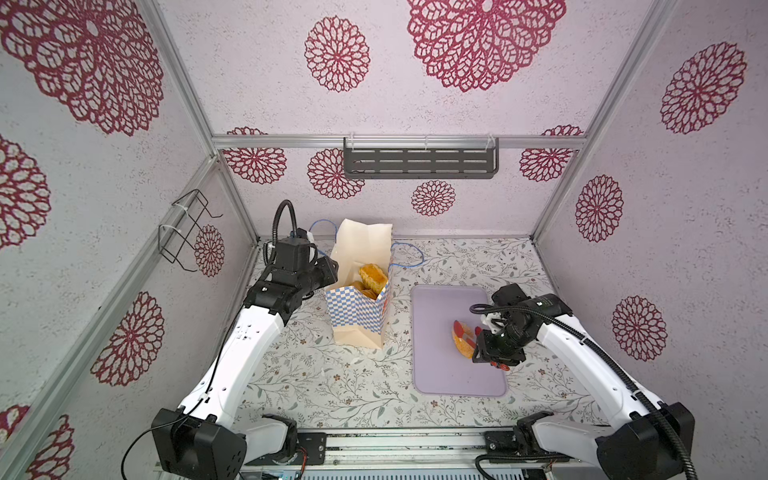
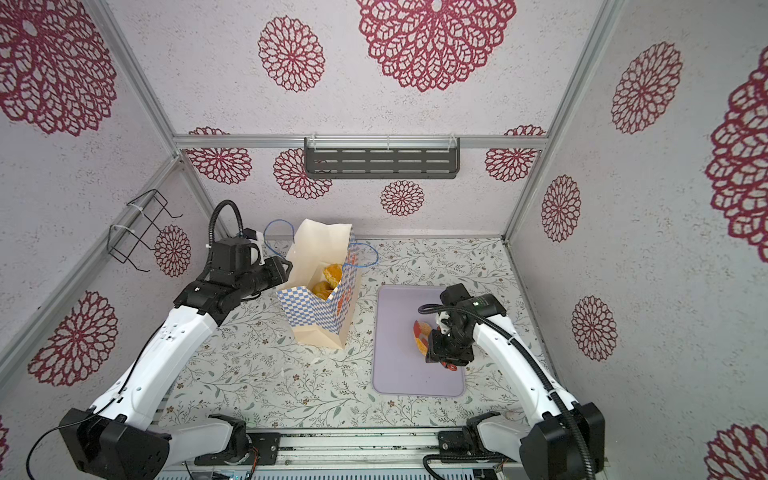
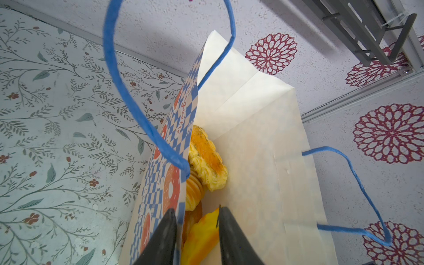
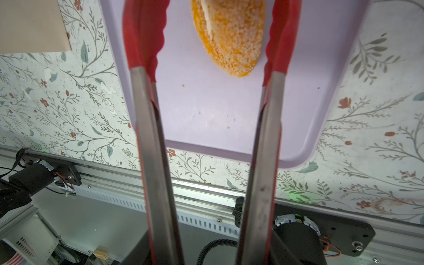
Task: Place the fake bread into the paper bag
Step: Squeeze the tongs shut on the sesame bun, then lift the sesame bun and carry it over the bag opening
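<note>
The right gripper (image 1: 482,347) is clamped on the handle end of the red tongs (image 4: 143,34), whose arms stand spread. The crumbed bun (image 4: 230,34) lies between their red tips on the lilac tray (image 4: 206,110), just beside one tip; contact cannot be told. In both top views the tongs and wrist partly cover this bun, and only the right wrist view shows the gap on each side. The left gripper (image 3: 196,210) has its jaws apart, straddling the checkered wall of the paper bag (image 3: 263,160), one finger outside and one inside. The top views show those fingers at the left edge of the bag, which stands upright beside the tray with golden pastries (image 1: 370,275) inside.
</note>
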Robot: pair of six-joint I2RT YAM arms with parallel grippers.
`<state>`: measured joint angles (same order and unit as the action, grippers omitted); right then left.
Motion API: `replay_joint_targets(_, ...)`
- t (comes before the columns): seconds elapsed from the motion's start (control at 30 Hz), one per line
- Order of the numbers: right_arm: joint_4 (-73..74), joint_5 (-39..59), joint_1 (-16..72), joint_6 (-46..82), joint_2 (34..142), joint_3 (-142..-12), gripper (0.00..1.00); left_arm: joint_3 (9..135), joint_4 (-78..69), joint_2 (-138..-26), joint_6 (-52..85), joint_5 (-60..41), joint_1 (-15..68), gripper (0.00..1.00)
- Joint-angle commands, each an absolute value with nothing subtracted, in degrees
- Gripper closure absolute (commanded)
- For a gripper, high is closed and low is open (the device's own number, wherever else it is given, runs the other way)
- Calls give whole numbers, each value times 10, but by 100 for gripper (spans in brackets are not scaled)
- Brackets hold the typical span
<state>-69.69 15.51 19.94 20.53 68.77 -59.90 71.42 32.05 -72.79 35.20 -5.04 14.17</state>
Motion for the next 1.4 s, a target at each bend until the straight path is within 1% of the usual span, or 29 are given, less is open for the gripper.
replay_joint_targets(0.0,-682,182,202,195,684,-588,48,729,321,-730,351,-46,138,65)
replay_joint_targets(0.3,-662,182,204,198,708,-579,48,737,331,-725,347,-41,137,65)
replay_joint_targets(0.4,-658,182,204,198,716,-583,52,736,334,-722,347,-41,137,65)
replay_joint_targets(0.53,-658,176,204,200,714,-589,60,736,339,-716,346,-39,136,65)
replay_joint_targets(0.6,-660,174,204,204,709,-595,62,738,345,-715,344,-36,136,64)
replay_joint_targets(0.73,-662,171,203,219,690,-623,65,750,358,-711,339,-34,133,55)
replay_joint_targets(0.83,-668,170,203,229,680,-660,66,760,366,-708,336,-33,131,45)
replay_joint_targets(1.07,-668,163,203,241,689,-821,70,775,383,-694,338,-20,127,27)
replay_joint_targets(1.23,-631,163,204,250,723,-949,71,778,396,-682,343,-7,122,23)
replay_joint_targets(1.37,-544,190,224,278,756,-1017,71,763,399,-663,355,2,117,21)
